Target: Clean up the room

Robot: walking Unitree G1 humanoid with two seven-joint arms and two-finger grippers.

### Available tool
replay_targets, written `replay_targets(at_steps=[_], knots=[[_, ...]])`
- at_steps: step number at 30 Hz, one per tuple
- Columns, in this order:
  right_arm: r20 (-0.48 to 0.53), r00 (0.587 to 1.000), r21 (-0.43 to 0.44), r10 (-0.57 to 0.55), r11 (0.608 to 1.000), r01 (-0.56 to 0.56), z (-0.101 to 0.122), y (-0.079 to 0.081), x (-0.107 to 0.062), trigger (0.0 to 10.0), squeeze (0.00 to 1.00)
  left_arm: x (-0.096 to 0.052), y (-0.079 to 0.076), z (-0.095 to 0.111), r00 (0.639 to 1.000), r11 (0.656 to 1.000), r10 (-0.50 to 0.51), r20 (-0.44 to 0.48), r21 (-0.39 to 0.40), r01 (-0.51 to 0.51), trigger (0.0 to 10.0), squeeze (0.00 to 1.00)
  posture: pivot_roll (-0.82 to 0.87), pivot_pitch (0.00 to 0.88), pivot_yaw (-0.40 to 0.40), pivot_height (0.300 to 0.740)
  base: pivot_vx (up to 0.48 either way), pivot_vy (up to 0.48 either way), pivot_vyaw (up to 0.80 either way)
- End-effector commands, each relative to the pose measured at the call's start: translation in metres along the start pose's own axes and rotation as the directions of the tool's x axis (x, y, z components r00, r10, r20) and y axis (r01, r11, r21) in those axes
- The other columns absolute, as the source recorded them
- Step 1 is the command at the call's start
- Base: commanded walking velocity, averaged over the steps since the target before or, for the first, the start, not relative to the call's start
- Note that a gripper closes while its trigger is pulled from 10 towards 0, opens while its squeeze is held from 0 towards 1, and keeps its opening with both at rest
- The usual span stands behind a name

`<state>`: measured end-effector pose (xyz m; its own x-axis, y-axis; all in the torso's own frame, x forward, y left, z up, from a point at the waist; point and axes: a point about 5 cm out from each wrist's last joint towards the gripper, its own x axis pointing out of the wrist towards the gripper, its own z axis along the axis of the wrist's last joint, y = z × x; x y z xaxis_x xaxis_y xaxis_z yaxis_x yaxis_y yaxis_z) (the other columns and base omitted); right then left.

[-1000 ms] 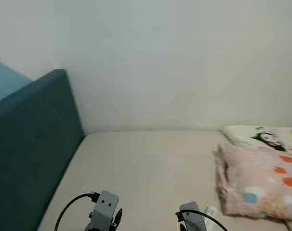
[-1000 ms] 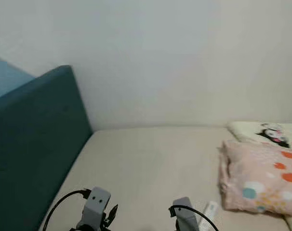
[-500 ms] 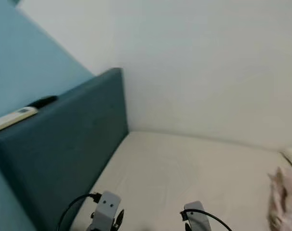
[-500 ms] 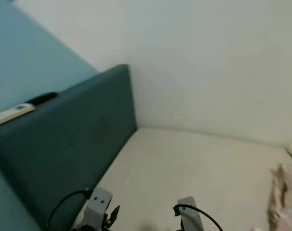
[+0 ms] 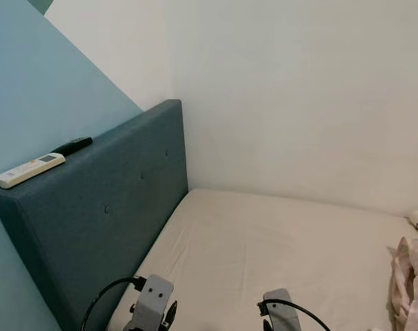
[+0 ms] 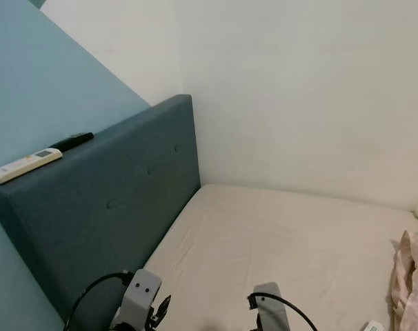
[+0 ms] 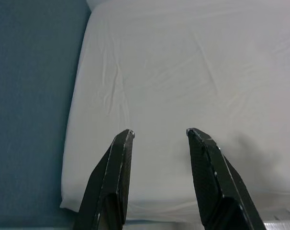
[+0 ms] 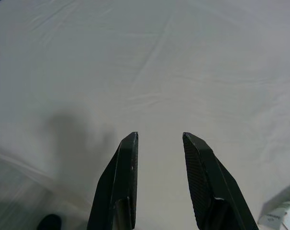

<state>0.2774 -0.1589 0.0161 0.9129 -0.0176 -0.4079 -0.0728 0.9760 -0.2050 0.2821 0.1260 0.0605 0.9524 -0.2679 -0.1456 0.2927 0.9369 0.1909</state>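
The robot stands at a bed (image 5: 278, 241) covered by a bare cream sheet, with a dark teal headboard (image 5: 105, 207) on its left against a blue wall. On top of the headboard lie a white remote (image 5: 30, 169) and, just beyond it, a black remote (image 5: 72, 145). At the far right edge of the bed a pink bundle of cloth (image 5: 412, 276) shows, with a small white object (image 6: 373, 326) near it on the sheet. Both arms are held low in front of the body over the near edge of the mattress. The left gripper (image 7: 158, 136) has its fingers spread apart with nothing between them, and the right gripper (image 8: 159, 139) is likewise parted and empty, pointing down at plain sheet. The step in hand looks like scanning for things out of place, not yet a grasp. A likely next move is to pick a target, perhaps the remotes on the headboard, which would call for turning left and raising the left arm well above its present height.
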Motion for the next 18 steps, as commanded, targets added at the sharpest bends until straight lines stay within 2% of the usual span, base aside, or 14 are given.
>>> replay_targets(at_steps=[1, 18], knots=[[-0.017, 1.0, 0.012, -0.009, 1.0, 0.01, -0.005, -0.0024, -0.0016, 10.0, 0.0, -0.0008, -0.002, -0.0031, 1.0, 1.0, -0.011, -0.013, 0.004, 0.011, 10.0, 0.0, -0.01, 0.099, 0.012, 0.74, 0.0, -0.48, 0.0], [-0.016, 1.0, 0.011, -0.012, 1.0, 0.012, -0.0055, -0.0039, -0.0019, 10.0, 0.0, -0.0015, -0.0015, -0.0036, 1.0, 1.0, -0.006, -0.013, 0.003, 0.006, 10.0, 0.0, -0.02, 0.089, 0.012, 0.74, 0.0, -0.475, 0.0]])
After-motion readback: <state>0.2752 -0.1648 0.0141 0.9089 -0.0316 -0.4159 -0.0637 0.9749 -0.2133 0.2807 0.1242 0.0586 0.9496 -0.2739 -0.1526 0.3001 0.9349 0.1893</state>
